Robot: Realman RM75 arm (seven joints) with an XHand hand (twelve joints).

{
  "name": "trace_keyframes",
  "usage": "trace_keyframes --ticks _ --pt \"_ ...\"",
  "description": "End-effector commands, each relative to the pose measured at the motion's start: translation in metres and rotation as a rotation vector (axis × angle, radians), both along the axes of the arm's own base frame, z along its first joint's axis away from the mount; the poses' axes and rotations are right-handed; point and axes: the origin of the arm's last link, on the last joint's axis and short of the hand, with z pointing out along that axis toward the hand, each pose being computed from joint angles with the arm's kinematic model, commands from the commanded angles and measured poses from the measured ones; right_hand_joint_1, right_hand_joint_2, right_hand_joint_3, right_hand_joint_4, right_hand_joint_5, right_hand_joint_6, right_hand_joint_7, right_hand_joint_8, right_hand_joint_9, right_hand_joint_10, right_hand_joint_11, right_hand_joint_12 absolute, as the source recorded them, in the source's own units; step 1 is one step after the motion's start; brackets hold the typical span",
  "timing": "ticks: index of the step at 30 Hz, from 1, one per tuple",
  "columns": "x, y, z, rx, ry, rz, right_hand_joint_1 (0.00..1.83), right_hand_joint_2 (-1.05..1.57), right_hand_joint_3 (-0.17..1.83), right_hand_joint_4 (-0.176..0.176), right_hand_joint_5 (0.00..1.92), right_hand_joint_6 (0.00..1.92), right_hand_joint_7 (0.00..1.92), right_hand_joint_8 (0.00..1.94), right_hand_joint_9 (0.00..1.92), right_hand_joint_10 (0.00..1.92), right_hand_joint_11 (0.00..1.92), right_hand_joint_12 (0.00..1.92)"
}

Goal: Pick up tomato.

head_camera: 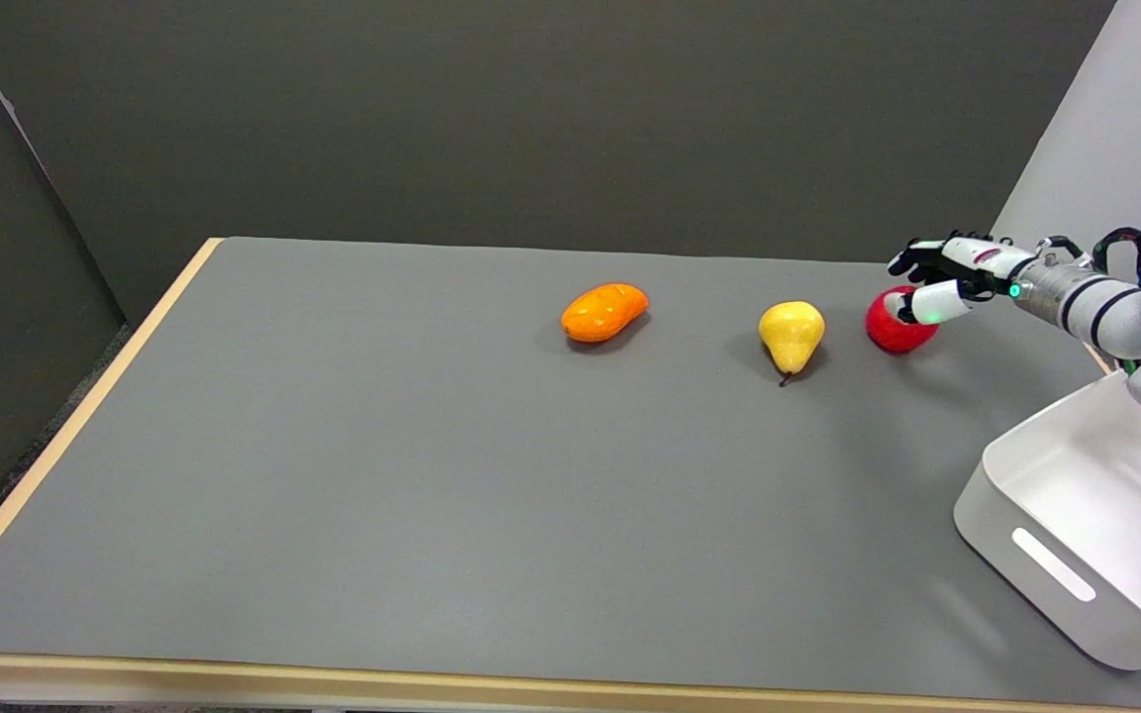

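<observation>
Bin: nearest to me, a white bin (1076,515) at the lower right of the worktop (382,475), with a slot handle in its near wall. I can see nothing in the part of it that shows.

Right arm: it comes in over the bin's far corner and reaches left toward the fruit row.

Hand: my right hand (942,282) is at the tomato (895,325), on its right and upper side. The thumb lies across the tomato's front, the other fingers stretch out to the left above it. I read this as the hand set around it, though I cannot tell how firmly, if at all, the fingers press.

Tomato, place: far right of the row, at the back right of the worktop, just left of and under the hand. It looks to sit on the surface, its shadow tight beneath it, so I judge it not yet lifted.

Key relation: the tomato is below and slightly left of the palm, so the lift should go straight up once the fingers are firm.

Tomato, look: red, round, glossy, smooth; no long axis to speak of. The hand hides part of its right half.

Neighbours: a yellow pear (791,335) near on the tomato's left but not touching; an orange fruit (604,312) further left, well apart.

Risk: I judge a glossy round skin could slip out of a loose hold.
</observation>
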Motion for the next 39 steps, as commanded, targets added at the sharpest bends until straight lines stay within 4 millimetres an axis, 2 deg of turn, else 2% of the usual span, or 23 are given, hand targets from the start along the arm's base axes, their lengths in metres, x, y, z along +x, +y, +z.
trace_keyframes --ticks 1,13,16,20,23,27,31,35,39 --pt "-0.019 -0.011 -0.007 0.022 0.027 -0.043 0.41 0.64 0.97 0.068 0.27 0.56 0.37 0.45 0.32 0.79 0.15 1.24" --pt "-0.022 -0.017 -0.011 0.032 0.036 -0.050 0.42 0.64 0.97 0.073 0.27 0.56 0.37 0.45 0.32 0.79 0.15 1.24" --pt "-0.024 -0.016 -0.012 0.034 0.035 -0.056 0.52 0.68 0.88 0.072 0.29 0.53 0.40 0.40 0.31 0.82 0.14 1.28" --pt "-0.027 -0.013 -0.011 0.032 0.032 -0.060 0.64 0.68 0.90 0.073 0.29 0.54 0.41 0.40 0.33 0.84 0.17 1.30" --pt "-0.027 -0.011 -0.010 0.034 0.033 -0.060 0.65 0.66 0.99 0.075 0.28 0.58 0.39 0.46 0.36 0.83 0.19 1.30" --pt "-0.027 -0.010 -0.008 0.037 0.036 -0.055 0.79 0.66 0.95 0.074 0.30 0.55 0.41 0.41 0.35 0.86 0.20 1.33" --pt "-0.026 -0.008 -0.006 0.038 0.040 -0.050 0.83 0.66 0.97 0.075 0.30 0.55 0.41 0.42 0.36 0.87 0.20 1.34" --pt "-0.024 -0.008 -0.005 0.046 0.042 -0.041 0.93 0.67 0.97 0.084 0.33 0.64 0.46 0.49 0.43 0.94 0.25 1.39" --pt "-0.023 -0.007 -0.004 0.048 0.044 -0.035 0.99 0.75 0.94 0.105 0.37 0.82 0.55 0.63 0.51 1.05 0.32 1.45"
